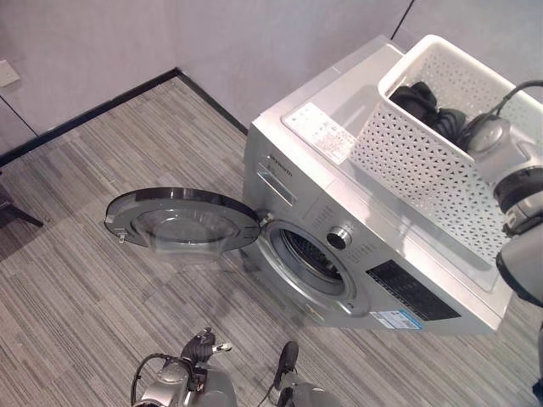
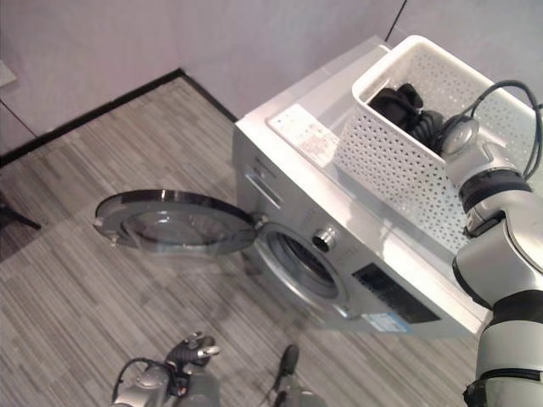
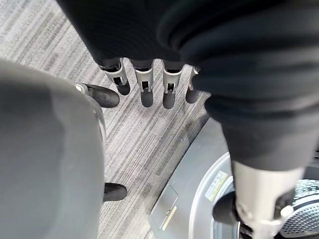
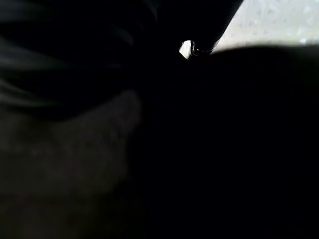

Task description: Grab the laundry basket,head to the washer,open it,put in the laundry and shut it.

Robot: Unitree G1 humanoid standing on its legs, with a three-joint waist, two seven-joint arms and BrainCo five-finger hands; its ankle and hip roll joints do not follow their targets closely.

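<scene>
Both eye views look down on the open washer (image 1: 356, 246); wrist views sit close.

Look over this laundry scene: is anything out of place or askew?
Nothing stands out. The white basket sits on the washer with the robot's right hand inside; the washer door hangs open as intended.

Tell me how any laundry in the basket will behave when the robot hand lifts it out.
Only the robot's right hand shows inside the white basket, but any laundry there is probably floppy and will sag and trail when lifted. It would be soft cloth, likely light. Pieces may come up tangled or snag on the basket's perforated wall.
</scene>
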